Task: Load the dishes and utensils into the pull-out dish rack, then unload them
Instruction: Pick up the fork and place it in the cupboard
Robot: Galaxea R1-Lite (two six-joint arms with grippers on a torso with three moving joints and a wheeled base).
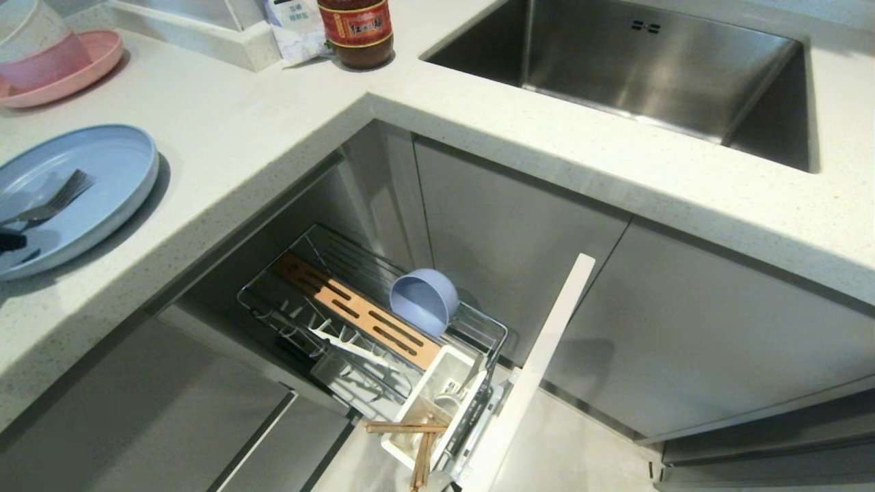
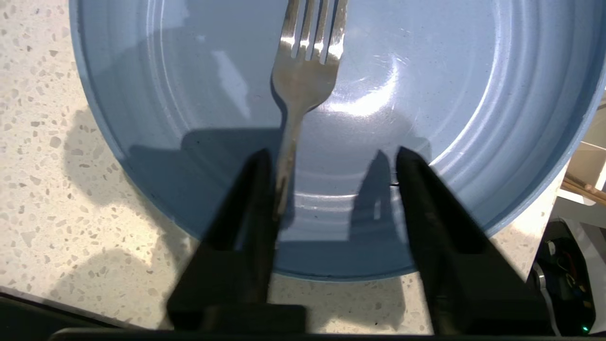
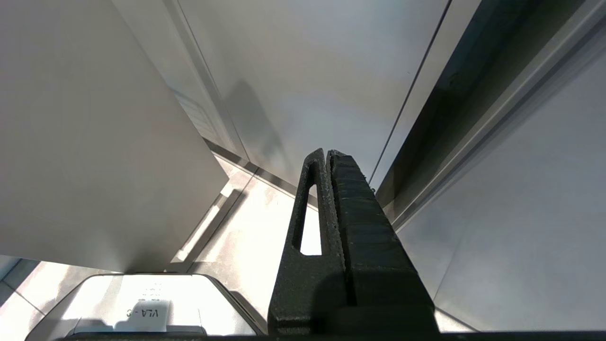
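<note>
The light-blue plate (image 1: 140, 147) lies on the counter at the left with the silver fork (image 1: 58, 201) on it. My left gripper (image 2: 332, 154) is low over the plate (image 2: 473, 94) and open. The fork's handle (image 2: 284, 161) runs along the inner side of one finger (image 2: 255, 189); the other finger stands well apart from it. The light-blue bowl (image 1: 424, 301) sits tilted in the pull-out dish rack (image 1: 383, 270), beside the wooden strip (image 1: 355, 311). The chopsticks (image 1: 410, 429) lie across the white utensil box (image 1: 410, 403). My right gripper (image 3: 326, 154) is shut and empty, parked near the floor by cabinet fronts.
A pink plate (image 1: 82, 68) holding a pink-and-white container (image 1: 34, 41) stands at the back left. A dark sauce bottle (image 1: 355, 31) and a packet (image 1: 297, 27) stand behind the counter corner. The steel sink (image 1: 649, 68) lies at the right. The rack's pale front panel (image 1: 540, 362) juts out.
</note>
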